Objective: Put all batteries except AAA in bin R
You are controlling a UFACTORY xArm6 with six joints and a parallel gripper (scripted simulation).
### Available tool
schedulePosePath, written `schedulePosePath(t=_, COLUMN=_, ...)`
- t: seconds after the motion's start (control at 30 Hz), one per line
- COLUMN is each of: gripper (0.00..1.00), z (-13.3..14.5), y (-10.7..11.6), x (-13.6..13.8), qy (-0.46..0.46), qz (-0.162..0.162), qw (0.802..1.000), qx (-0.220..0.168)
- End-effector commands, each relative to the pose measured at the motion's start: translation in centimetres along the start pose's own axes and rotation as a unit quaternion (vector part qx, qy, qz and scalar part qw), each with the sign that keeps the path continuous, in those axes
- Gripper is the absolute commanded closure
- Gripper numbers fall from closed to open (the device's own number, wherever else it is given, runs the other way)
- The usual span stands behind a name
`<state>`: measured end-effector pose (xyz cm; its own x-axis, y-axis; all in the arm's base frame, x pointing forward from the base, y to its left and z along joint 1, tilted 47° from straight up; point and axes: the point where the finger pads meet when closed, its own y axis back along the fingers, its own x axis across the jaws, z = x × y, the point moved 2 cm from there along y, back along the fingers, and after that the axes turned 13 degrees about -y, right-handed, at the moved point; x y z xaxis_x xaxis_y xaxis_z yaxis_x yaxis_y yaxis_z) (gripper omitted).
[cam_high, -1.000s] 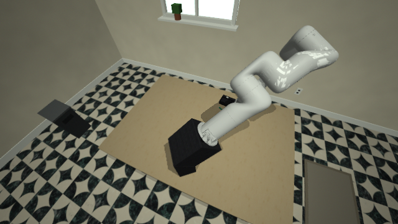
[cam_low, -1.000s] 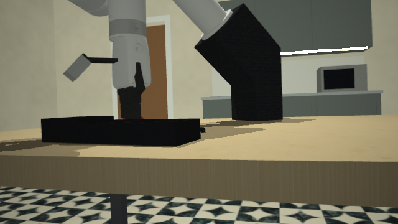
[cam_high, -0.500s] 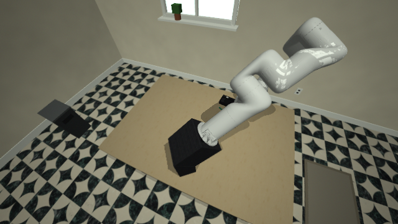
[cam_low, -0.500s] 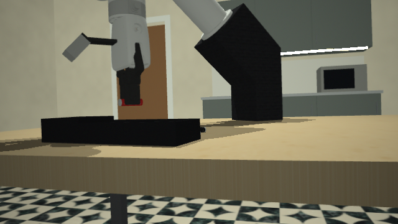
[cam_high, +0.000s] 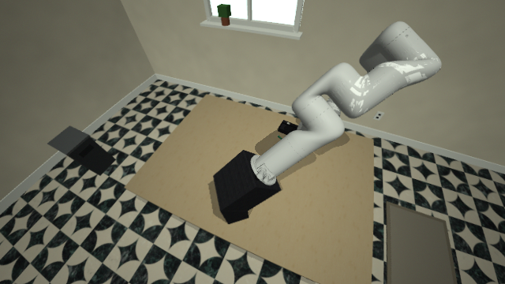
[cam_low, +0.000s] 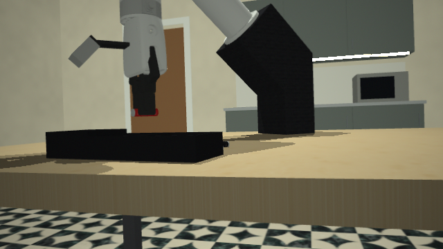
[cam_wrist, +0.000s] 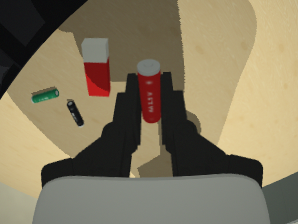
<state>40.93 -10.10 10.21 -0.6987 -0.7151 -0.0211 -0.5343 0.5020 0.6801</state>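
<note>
My claw (cam_low: pixel 145 113) (cam_wrist: pixel 150 88) is closed on the red battery (cam_low: pixel 153 112) (cam_wrist: pixel 150 97), which hangs above the table (cam_low: pixel 311 162) (cam_wrist: pixel 215 30). In the wrist view, the green battery (cam_wrist: pixel 45 95) and the black battery (cam_wrist: pixel 75 113) lie to the left of my claw. I should keep my grip firm, carry the battery level above the walls of the black bin (cam_low: pixel 138 146) (cam_wrist: pixel 30 30), first be sure which bin has the R, and open only over its middle.

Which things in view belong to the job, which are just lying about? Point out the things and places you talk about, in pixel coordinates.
Job:
- red battery (cam_low: pixel 156 112) (cam_wrist: pixel 150 100), in the end effector (cam_low: pixel 144 113) (cam_wrist: pixel 150 88)
- black bin (cam_high: pixel 284 127) (cam_low: pixel 135 146) (cam_wrist: pixel 25 32); R mark not visible
- green battery (cam_high: pixel 279 137) (cam_wrist: pixel 45 95) and small black battery (cam_low: pixel 225 144) (cam_wrist: pixel 75 113): only if not AAA, can't tell

Lying about:
- red-and-white block (cam_wrist: pixel 97 67)
- potted plant (cam_high: pixel 224 11)
- microwave (cam_low: pixel 377 88)
</note>
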Motion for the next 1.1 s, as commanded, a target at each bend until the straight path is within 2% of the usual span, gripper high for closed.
schedulePosePath(t=0.0, gripper=1.00, z=-2.0, y=0.0, x=-1.2, qy=-0.001, qz=-0.001, qw=1.000, qx=0.001)
schedulePosePath(t=0.1, gripper=1.00, z=-2.5, y=0.0, x=-1.5, qy=-0.001, qz=-0.001, qw=1.000, qx=0.001)
schedulePosePath(t=0.2, gripper=1.00, z=-4.0, y=0.0, x=-2.4, qy=-0.076, qz=-0.001, qw=0.997, qx=0.001)
schedulePosePath(t=0.53, gripper=1.00, z=-9.2, y=0.1, x=-5.5, qy=-0.226, qz=-0.005, qw=0.974, qx=0.003)
schedulePosePath(t=0.67, gripper=1.00, z=-9.4, y=0.1, x=-5.7, qy=-0.256, qz=-0.006, qw=0.967, qx=0.003)
schedulePosePath(t=0.7, gripper=1.00, z=-9.4, y=0.1, x=-5.7, qy=-0.299, qz=-0.006, qw=0.954, qx=0.003)
schedulePosePath(t=0.8, gripper=1.00, z=-9.4, y=0.1, x=-5.7, qy=-0.331, qz=-0.006, qw=0.944, qx=0.002)
schedulePosePath(t=1.07, gripper=1.00, z=-9.5, y=0.1, x=-5.7, qy=-0.441, qz=-0.001, qw=0.898, qx=-0.001)
